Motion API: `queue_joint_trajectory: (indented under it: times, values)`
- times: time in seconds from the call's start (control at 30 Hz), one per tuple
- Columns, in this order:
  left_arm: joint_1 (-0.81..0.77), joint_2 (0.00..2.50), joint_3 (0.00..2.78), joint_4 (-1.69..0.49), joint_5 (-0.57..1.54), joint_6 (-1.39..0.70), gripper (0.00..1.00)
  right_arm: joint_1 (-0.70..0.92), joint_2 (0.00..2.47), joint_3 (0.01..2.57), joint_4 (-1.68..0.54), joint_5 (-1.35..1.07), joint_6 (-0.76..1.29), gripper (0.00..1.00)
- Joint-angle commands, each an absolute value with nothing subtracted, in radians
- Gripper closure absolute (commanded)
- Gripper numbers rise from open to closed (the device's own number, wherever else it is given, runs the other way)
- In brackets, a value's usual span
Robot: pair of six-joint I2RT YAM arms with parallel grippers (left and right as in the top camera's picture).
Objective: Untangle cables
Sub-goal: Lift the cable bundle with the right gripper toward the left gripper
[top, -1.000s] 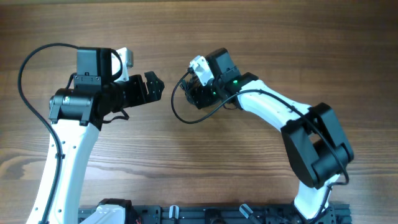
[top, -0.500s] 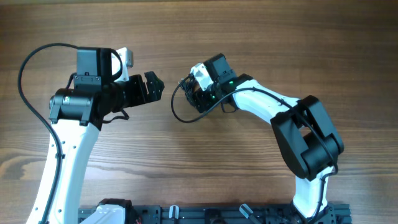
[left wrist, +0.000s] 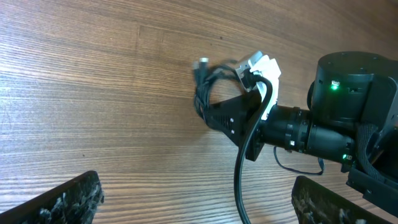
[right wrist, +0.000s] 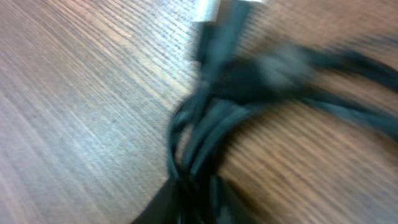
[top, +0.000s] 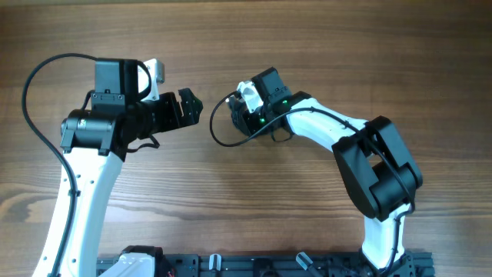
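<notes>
My right gripper (top: pixel 237 117) has its jaws clenched on the cable bundle (left wrist: pixel 204 93), which lies coiled on the worktop (top: pixel 323 46). The wrist view is blurred, but the strands run straight into the pinch. The left gripper (top: pixel 191 105) hovers high above the worktop, well away from the bundle, on the side away from the right arm, jaws released and spread wide. To do this well I'd hold the right grip firm as an anchor. I'd bring the left in low toward the metal-tipped plug (left wrist: pixel 201 63) at the bundle's edge and close on one strand only. Then I'd draw slowly away from the bundle, watching for loops that tighten instead of opening.
</notes>
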State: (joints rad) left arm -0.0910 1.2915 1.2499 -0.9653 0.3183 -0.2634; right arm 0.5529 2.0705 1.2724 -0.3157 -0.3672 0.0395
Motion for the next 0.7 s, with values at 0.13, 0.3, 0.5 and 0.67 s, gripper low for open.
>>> queue_joint_trajectory:
  times: [0.13,0.3,0.5,0.67]
  values:
    - [-0.096,1.296,1.264,-0.970,0.312,-0.246,0.00,0.550,2.029,1.328,-0.424,-0.420,0.081,0.96]
    - [-0.095,1.296,1.264,-0.991,0.312,-0.246,0.00,0.549,1.860,1.368,-0.464,-0.416,0.082,0.96]
    - [-0.096,1.296,1.264,-0.997,0.324,-0.258,0.00,0.549,1.621,1.371,-0.469,-0.319,0.081,0.96]
    - [-0.096,1.296,1.264,-0.971,0.575,-0.277,0.00,0.549,1.535,1.371,-0.468,-0.288,0.122,0.96]
